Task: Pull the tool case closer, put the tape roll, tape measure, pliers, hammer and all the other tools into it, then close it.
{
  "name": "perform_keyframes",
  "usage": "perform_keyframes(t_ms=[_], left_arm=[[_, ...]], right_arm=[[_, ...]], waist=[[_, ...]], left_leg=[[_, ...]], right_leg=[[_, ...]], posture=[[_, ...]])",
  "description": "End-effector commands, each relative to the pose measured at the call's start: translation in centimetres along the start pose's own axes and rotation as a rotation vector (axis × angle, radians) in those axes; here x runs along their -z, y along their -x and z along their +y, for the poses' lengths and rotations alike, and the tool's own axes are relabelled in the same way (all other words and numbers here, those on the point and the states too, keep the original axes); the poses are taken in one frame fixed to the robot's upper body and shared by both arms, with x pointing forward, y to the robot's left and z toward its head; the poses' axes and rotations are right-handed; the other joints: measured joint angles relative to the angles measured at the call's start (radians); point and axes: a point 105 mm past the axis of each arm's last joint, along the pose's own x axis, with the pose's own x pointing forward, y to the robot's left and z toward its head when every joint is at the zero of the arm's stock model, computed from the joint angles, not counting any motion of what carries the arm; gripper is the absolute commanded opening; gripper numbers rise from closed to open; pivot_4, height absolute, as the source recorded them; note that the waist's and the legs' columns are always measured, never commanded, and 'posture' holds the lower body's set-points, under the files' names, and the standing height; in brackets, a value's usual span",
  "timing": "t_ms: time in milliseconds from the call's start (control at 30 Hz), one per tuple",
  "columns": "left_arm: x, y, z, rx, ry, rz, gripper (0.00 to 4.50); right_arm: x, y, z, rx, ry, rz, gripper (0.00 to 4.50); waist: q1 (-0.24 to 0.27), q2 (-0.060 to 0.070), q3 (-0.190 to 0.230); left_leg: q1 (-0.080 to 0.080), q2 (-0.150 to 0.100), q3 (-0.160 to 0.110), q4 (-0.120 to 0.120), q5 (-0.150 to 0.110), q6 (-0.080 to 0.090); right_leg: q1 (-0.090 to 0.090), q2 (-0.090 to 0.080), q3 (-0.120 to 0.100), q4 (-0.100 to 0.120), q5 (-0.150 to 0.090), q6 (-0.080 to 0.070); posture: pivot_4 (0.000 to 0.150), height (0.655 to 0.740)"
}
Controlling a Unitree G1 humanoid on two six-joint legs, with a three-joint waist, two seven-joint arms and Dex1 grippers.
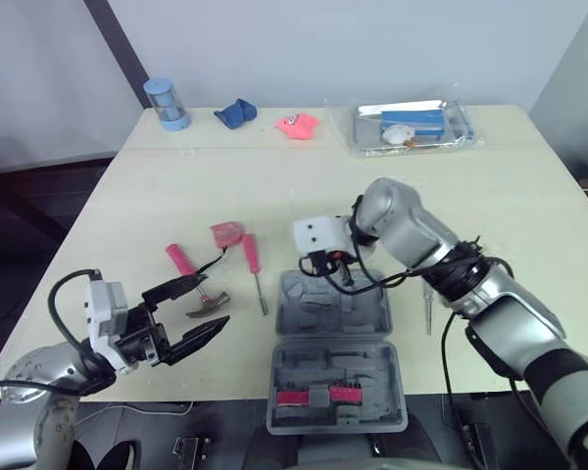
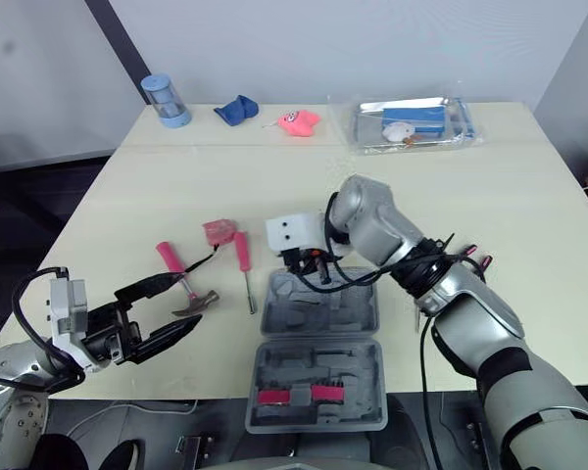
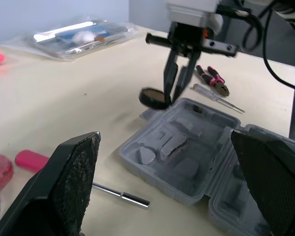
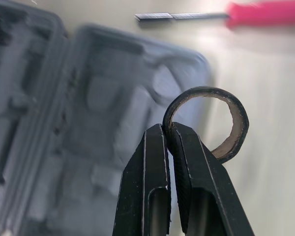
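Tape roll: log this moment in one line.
right hand: shut on black tape roll | at edge of open grey tool case | left hand: open, empty

One case (image 1: 367, 311), two screwdrivers (image 1: 251, 253) (image 1: 428, 309), one hammer (image 1: 181, 259)

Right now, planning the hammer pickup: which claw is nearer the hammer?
Left. Left claw is open beside the hammer; right claw holds the tape roll by the tool case.

Head pair downward; wrist views close on tool case (image 3: 187, 169)
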Motion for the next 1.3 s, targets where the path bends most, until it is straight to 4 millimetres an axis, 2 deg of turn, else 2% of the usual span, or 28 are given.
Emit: perform_keyframes(t_ms=[33, 300, 633, 1167, 1200, 1233, 1300], left_arm=[[-1.3, 0.2, -0.1, -0.024, -0.054, -0.032, 4.5], [-1.0, 0.3, 0.0, -0.048, -0.048, -0.029, 4.5], [-0.8, 0.2, 0.3, -0.06, -0.046, -0.021, 4.5], [-0.5, 0.5, -0.1, -0.058, -0.036, -0.003, 4.5], [-0.4, 0.5, -0.1, -0.058, -0.036, -0.002, 4.5], [-0.4, 0.5, -0.1, -0.057, -0.035, -0.002, 4.5], [-0.4, 0.5, -0.1, -0.055, -0.033, -0.002, 4.5]], right_arm=[[-1.5, -0.2, -0.3, 0.018, 0.067, -0.003, 0.12], [-2.2, -2.8, 0.0, 0.008, 0.097, 0.003, 0.12], [-1.0, -5.0, 0.1, -0.007, 0.097, 0.038, 0.12], [-0.7, -5.4, -0.8, 0.027, 0.106, 0.04, 0.12], [-0.7, -5.3, -0.8, 0.025, 0.107, 0.04, 0.72], [-0.8, -5.3, -0.9, 0.025, 0.108, 0.039, 0.99], [-1.0, -5.0, -1.1, 0.04, 0.11, 0.034, 1.92]], waist=[[0.0, 0.0, 0.0], [0.0, 0.0, 0.0], [-0.001, 0.0, 0.0], [-0.003, 0.0, 0.0], [-0.003, 0.0, 0.0], [-0.002, 0.0, 0.0], [-0.001, 0.0, 0.0]], left_leg=[[0.0, 0.0, 0.0, 0.0, 0.0, 0.0], [0.0, 0.0, 0.0, 0.0, 0.0, 0.0], [0.0, 0.0, 0.0, -0.001, 0.0, 0.0], [0.001, 0.0, 0.0, -0.001, 0.0, 0.0], [0.001, 0.0, 0.0, -0.001, 0.0, 0.0], [0.001, 0.0, 0.0, -0.001, 0.0, 0.0], [0.001, 0.0, 0.0, -0.001, 0.0, 0.0]], right_leg=[[0.0, 0.0, 0.0, 0.0, 0.0, 0.0], [0.0, 0.0, 0.0, 0.0, 0.0, 0.0], [0.0, 0.0, 0.0, 0.0, 0.0, 0.0], [0.0, 0.0, 0.0, 0.0, 0.0, 0.0], [0.0, 0.0, 0.0, 0.0, 0.0, 0.0], [0.0, 0.0, 0.0, 0.0, 0.0, 0.0], [0.0, 0.0, 0.0, 0.0, 0.0, 0.0]], posture=[[0.15, 0.74], [0.15, 0.74], [0.15, 0.74], [0.15, 0.74], [0.15, 0.74], [0.15, 0.74], [0.15, 0.74]])
